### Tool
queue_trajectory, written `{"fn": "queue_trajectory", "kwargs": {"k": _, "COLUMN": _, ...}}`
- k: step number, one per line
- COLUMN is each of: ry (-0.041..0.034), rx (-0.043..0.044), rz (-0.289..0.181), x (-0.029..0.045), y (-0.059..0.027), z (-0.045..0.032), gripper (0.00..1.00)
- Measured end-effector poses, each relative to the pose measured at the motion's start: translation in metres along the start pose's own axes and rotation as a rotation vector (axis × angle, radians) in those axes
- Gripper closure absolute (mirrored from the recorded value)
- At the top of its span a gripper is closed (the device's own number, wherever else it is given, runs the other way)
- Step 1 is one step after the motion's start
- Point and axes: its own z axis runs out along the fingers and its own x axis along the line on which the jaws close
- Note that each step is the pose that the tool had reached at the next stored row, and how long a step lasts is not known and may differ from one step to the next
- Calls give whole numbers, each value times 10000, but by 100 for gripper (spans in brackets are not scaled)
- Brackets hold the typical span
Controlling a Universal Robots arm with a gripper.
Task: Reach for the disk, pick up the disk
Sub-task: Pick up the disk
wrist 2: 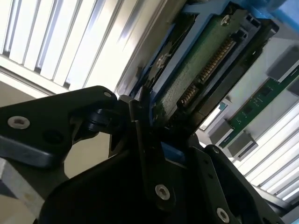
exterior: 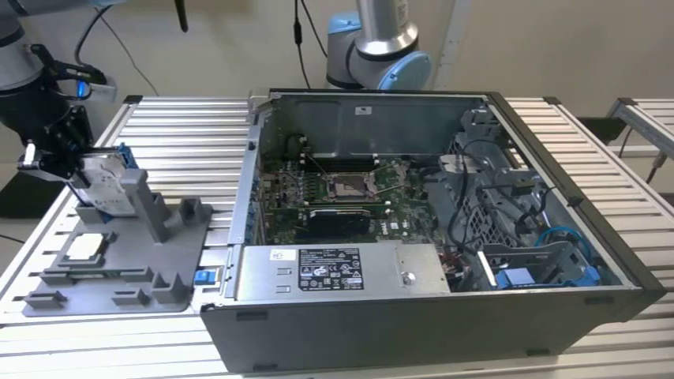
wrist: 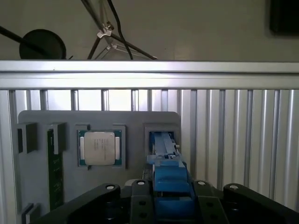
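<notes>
Slatted aluminium table (exterior: 179,126) carries a grey fixture (exterior: 158,260) at the exterior view's left, where the disk (exterior: 103,185) stands on edge. Rigid, fairly heavy, shock-sensitive, I judge; best held by its blue carrier sides. The gripper (exterior: 63,162) hangs over it from above, its 2 fingers (wrist: 140,200) closed onto that carrier, seemingly clamping it

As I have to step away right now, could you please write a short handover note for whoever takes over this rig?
Gripper: appears closed on the disk, jaws against both sides of its blue carrier.
Disk: upright on the grey fixture tray, at the exterior view's left, beside the open computer case. The processor chip lies in its own pocket.
Done: the reach and, apparently, the grasp.
Left: the lift; the disk looks not yet clear of its slot.
</notes>
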Motion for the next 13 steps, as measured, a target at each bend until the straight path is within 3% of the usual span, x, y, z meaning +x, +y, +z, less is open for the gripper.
{"fn": "queue_trajectory", "kwargs": {"k": 9, "ry": -49, "rx": 0, "rz": 1, "x": 0, "y": 0, "z": 0, "gripper": 100}}
{"fn": "queue_trajectory", "kwargs": {"k": 10, "ry": -25, "rx": 1, "rz": 1, "x": -1, "y": 0, "z": 1, "gripper": 100}}
{"fn": "queue_trajectory", "kwargs": {"k": 13, "ry": 281, "rx": 10, "rz": -5, "x": -12, "y": 0, "z": -9, "gripper": 100}}
